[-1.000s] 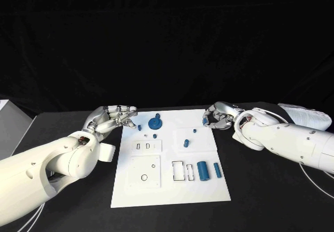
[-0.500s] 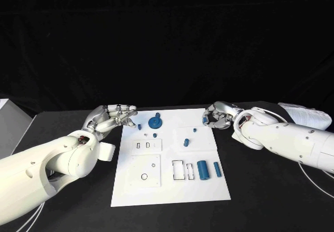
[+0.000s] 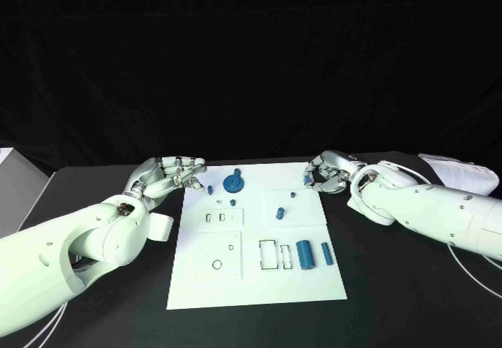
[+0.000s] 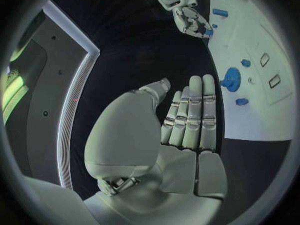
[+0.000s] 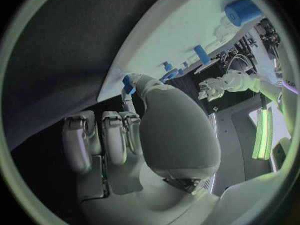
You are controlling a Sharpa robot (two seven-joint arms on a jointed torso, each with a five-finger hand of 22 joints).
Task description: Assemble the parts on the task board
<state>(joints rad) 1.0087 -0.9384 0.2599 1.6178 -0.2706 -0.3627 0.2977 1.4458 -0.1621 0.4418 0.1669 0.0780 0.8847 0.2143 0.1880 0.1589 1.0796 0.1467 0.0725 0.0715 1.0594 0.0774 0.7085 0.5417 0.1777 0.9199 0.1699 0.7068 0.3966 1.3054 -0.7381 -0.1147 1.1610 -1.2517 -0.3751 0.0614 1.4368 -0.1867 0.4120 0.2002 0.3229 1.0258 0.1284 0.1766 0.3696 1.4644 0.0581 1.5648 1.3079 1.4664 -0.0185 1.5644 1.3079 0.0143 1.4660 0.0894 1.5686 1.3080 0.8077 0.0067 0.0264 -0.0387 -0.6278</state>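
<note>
Head view: both hands (image 3: 173, 176) (image 3: 326, 175) flank task board (image 3: 256, 290).

Black table (image 3: 115, 304): flat matte surface spanning the lower part of the head view, its far edge meeting a black backdrop (image 3: 251, 72) that rises behind it. White box-like object (image 3: 13, 192): stands at the table's left edge, only partly in view, with a flat top and a pale grey side face. White crumpled cloth or bag (image 3: 461, 174): lies at the table's far right corner, near the backdrop. Thin white cables (image 3: 476, 272): trail across the table surface along its right side; similar cables (image 3: 42, 326) lie at its near left corner.
</note>
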